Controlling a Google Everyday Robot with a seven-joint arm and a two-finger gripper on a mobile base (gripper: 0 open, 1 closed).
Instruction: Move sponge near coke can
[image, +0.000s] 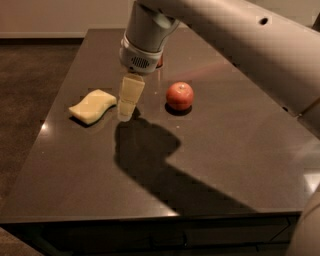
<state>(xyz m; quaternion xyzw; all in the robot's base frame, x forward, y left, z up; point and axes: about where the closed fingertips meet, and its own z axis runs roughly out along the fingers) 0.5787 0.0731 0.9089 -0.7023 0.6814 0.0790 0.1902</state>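
— Tool (125, 115) first: where is it in the camera view?
— It points down at a slant from the grey wrist (142, 47), left of the middle of the tabletop (225, 150). Its tip is low over the dark surface. Whether it touches the surface I cannot tell.
— Released or clenched?
— I cannot tell from this angle.
— And the sponge?
— The sponge (92, 106) lies flat on the tabletop at the tool's 9 o'clock, just beside it. Its right edge comes close to the tool, but I cannot make out contact.
— The coke can?
— Mostly hidden behind the wrist. Only a sliver of red of the coke can (160, 61) shows at the wrist's right edge, toward the far side of the tabletop, at about 1 o'clock from the tool's tip. It sits at the sponge's 2 o'clock, well apart from it.
— Anything else on the tabletop?
— A red apple (180, 95) stands at the tool's 2 o'clock, near it but apart. The can's sliver is at the apple's 11 o'clock.
— The arm?
— The arm (240, 45) reaches in from the 2 o'clock corner. Its shadow (150, 155) spreads from the tool's tip toward 5 o'clock.
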